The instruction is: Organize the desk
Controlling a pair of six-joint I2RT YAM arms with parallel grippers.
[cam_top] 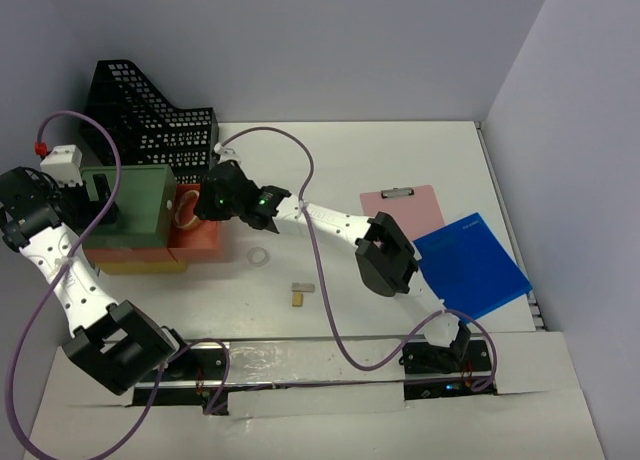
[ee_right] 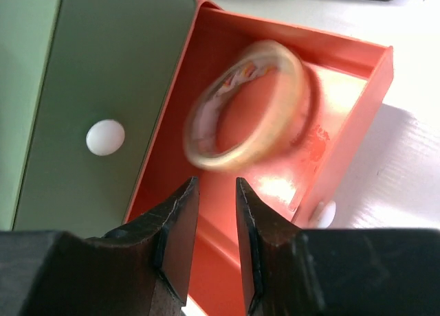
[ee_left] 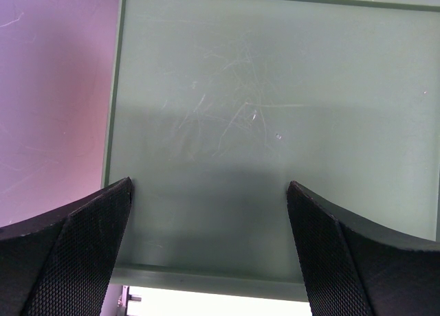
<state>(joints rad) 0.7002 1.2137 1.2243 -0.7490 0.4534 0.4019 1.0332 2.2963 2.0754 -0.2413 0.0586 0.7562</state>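
Right claw [ee_right: 216, 185]: jaws a narrow gap apart, pinching nothing, poised over orange drawer [ee_right: 344, 96]. Tape roll [ee_right: 265, 143] blurred and tilted inside drawer, just beyond the fingertips and clear of them. Left claw [ee_left: 210, 184]: spread wide over top of green box [ee_left: 275, 110], holding nothing. White desk [cam_top: 400, 160] fills the floor between lavender walls. On it: box and drawer at left, mesh rack [cam_top: 150, 110] behind them, clipboard [cam_top: 405, 208] and blue folder [cam_top: 470, 265] at right, small ring [cam_top: 258, 257] and tan block [cam_top: 301, 295] mid-desk.
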